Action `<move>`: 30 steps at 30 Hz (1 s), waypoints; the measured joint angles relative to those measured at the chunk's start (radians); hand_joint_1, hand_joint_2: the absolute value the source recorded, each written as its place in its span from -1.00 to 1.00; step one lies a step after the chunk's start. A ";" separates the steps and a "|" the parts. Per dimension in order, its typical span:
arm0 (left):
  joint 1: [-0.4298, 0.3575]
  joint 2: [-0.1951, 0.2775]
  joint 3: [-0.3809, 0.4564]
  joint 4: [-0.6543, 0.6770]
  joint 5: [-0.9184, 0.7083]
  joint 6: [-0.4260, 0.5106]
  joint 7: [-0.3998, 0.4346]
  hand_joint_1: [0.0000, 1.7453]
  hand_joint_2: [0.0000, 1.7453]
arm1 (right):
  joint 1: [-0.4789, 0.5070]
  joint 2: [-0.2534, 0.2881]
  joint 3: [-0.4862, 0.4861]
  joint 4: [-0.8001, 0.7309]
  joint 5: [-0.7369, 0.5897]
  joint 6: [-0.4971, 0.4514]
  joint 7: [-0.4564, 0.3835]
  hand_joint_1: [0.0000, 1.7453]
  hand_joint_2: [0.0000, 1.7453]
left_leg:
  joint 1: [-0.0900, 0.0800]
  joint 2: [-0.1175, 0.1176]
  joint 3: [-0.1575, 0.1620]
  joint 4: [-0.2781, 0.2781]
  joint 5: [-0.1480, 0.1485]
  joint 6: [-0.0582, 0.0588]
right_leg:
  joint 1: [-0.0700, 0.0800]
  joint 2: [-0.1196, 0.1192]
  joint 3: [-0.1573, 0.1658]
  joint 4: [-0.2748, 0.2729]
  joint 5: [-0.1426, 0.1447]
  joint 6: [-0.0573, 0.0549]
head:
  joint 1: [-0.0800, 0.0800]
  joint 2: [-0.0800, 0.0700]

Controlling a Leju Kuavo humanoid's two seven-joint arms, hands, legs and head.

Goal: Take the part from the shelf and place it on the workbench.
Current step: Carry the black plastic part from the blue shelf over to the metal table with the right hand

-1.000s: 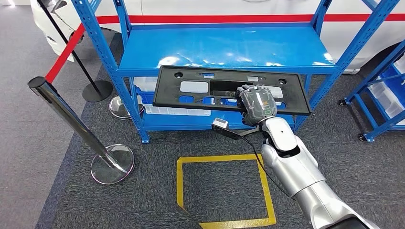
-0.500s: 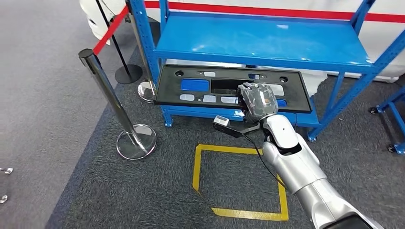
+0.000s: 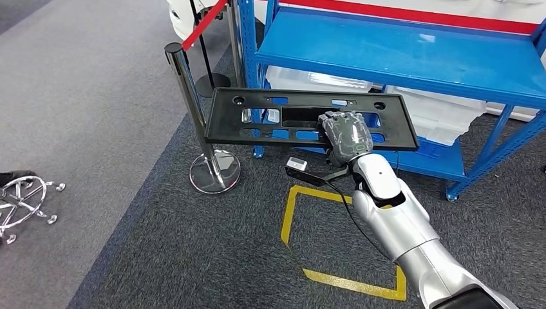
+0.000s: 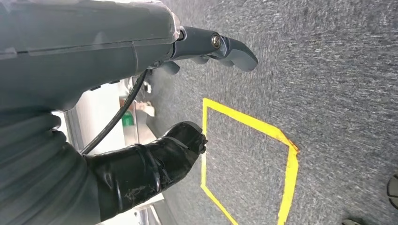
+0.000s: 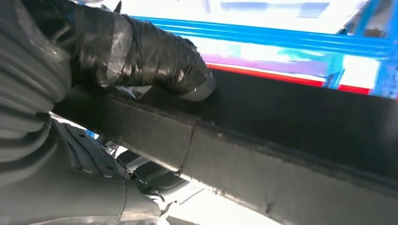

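Beside the blue shelf [image 3: 412,55], in the head view, the right hand [image 3: 346,136] grips the long black part [image 3: 257,119] near its right end, fingers folded over its near edge. The part is held level in the air, off the shelf, in front of the shelf's left upright; its left end crosses in front of a chrome stanchion post [image 3: 187,90] whose round base [image 3: 214,172] stands on the dark carpet just left of the shelf. A red belt [image 3: 206,16] runs up from the post's top. White plastic bins [image 3: 425,112] sit on the shelf's lower level, behind the part. A yellow taped square [image 3: 351,283] lies on the carpet in front of the shelf, below the silver forearm. Well left of the shelf, a chrome chair base [image 3: 19,203] rests on the lighter floor.

At the left wrist, the left hand [image 4: 155,93] holds nothing; its taped thumb [image 4: 155,161] and dark fingers [image 4: 220,47] stand apart over the carpet, with the yellow taped square [image 4: 281,140] beyond them.

At the right wrist, the taped thumb [image 5: 141,56] presses on the part's [image 5: 291,145] dark flat face, with the shelf's blue beams [image 5: 281,40] behind it.
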 joint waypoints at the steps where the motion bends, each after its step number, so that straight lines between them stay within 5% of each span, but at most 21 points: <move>1: 0.002 0.002 0.000 0.000 -0.001 0.000 0.000 -1.00 1.00 | 0.000 0.001 0.001 0.000 0.000 0.000 0.000 1.00 1.00 | 0.000 -0.009 -0.004 -0.007 0.012 -0.006 | -0.002 -0.011 -0.004 -0.005 0.007 0.000 | 0.000 0.000; 3: 0.004 0.003 0.000 0.000 -0.004 0.000 0.000 -1.00 1.00 | -0.002 0.005 0.002 0.001 0.000 0.000 0.000 1.00 1.00 | -0.002 0.011 -0.019 0.005 -0.008 -0.016 | -0.007 -0.037 -0.018 -0.015 0.028 -0.010 | 0.000 0.000; 5: 0.003 0.002 0.000 0.001 -0.005 0.000 0.000 -1.00 1.00 | -0.002 0.007 0.003 0.001 0.000 -0.001 0.000 1.00 1.00 | -0.001 0.061 -0.045 0.088 -0.098 -0.026 | -0.006 -0.062 -0.038 -0.019 0.050 -0.022 | 0.000 0.000; 7: 0.001 0.003 0.000 0.001 -0.006 0.000 0.000 -1.00 1.00 | -0.002 0.008 0.003 0.003 -0.001 -0.002 0.000 1.00 1.00 | 0.004 0.084 -0.071 0.220 -0.183 -0.038 | -0.002 -0.087 -0.063 -0.017 0.068 -0.026 | 0.000 0.000; 9: 0.001 0.003 0.000 0.001 -0.006 0.000 -0.001 -1.00 1.00 | 0.000 0.008 0.003 0.007 -0.002 -0.002 0.000 1.00 1.00 | 0.006 0.087 -0.062 0.292 -0.178 -0.044 | 0.001 -0.113 -0.090 -0.012 0.084 -0.026 | 0.000 0.000; 11: 0.001 0.003 0.000 0.001 -0.006 0.000 -0.002 -1.00 1.00 | 0.001 0.008 0.003 0.008 -0.002 -0.003 0.000 1.00 1.00 | 0.003 0.098 0.015 0.228 -0.124 -0.039 | 0.006 -0.136 -0.113 -0.007 0.098 -0.025 | 0.000 0.000; 14: 0.000 0.010 0.000 0.000 -0.007 0.000 -0.003 -1.00 1.00 | 0.002 0.007 0.003 0.008 -0.003 -0.004 0.000 1.00 1.00 | -0.014 0.147 0.166 0.018 -0.136 -0.013 | 0.010 -0.168 -0.127 -0.004 0.116 -0.017 | 0.000 0.000; 17: 0.001 0.015 0.000 0.000 -0.009 0.000 -0.004 -1.00 1.00 | 0.001 0.008 0.003 0.008 -0.003 -0.005 0.000 1.00 1.00 | -0.022 0.139 0.182 -0.044 -0.129 0.009 | 0.005 -0.190 -0.130 -0.009 0.134 -0.001 | 0.000 0.000; 19: -0.001 0.015 0.000 0.000 -0.011 -0.001 -0.003 -1.00 1.00 | 0.000 0.008 0.003 0.009 -0.004 -0.006 -0.001 1.00 1.00 | -0.015 0.125 0.167 -0.059 -0.098 0.024 | 0.000 -0.145 -0.143 0.019 0.091 0.010 | 0.000 0.000; 22: -0.004 0.014 0.000 0.000 -0.014 -0.004 0.000 -1.00 1.00 | 0.002 0.003 0.003 0.011 -0.005 -0.007 -0.001 1.00 1.00 | -0.007 0.100 0.120 -0.055 -0.059 0.033 | -0.007 -0.074 -0.186 0.186 -0.045 0.023 | 0.000 0.000; 24: -0.002 0.013 0.000 0.000 -0.015 -0.006 0.000 -1.00 1.00 | 0.006 0.000 0.003 0.013 -0.005 -0.007 -0.001 1.00 1.00 | -0.004 0.077 0.081 -0.040 -0.040 0.027 | -0.011 -0.068 -0.185 0.260 -0.054 0.029 | 0.000 0.000; 27: -0.002 0.012 0.000 0.000 -0.016 -0.008 0.000 -1.00 1.00 | 0.006 -0.001 0.003 0.014 -0.005 -0.007 0.000 1.00 1.00 | 0.009 0.045 0.022 -0.005 -0.021 0.009 | -0.023 -0.042 -0.079 0.146 0.003 0.043 | 0.000 0.000; 30: -0.003 0.014 0.001 0.000 -0.016 -0.009 0.000 -1.00 1.00 | 0.008 -0.001 0.003 0.015 -0.005 -0.007 0.000 1.00 1.00 | 0.011 0.013 -0.016 0.019 0.002 -0.013 | -0.025 0.004 -0.019 0.042 -0.017 0.038 | -0.001 0.000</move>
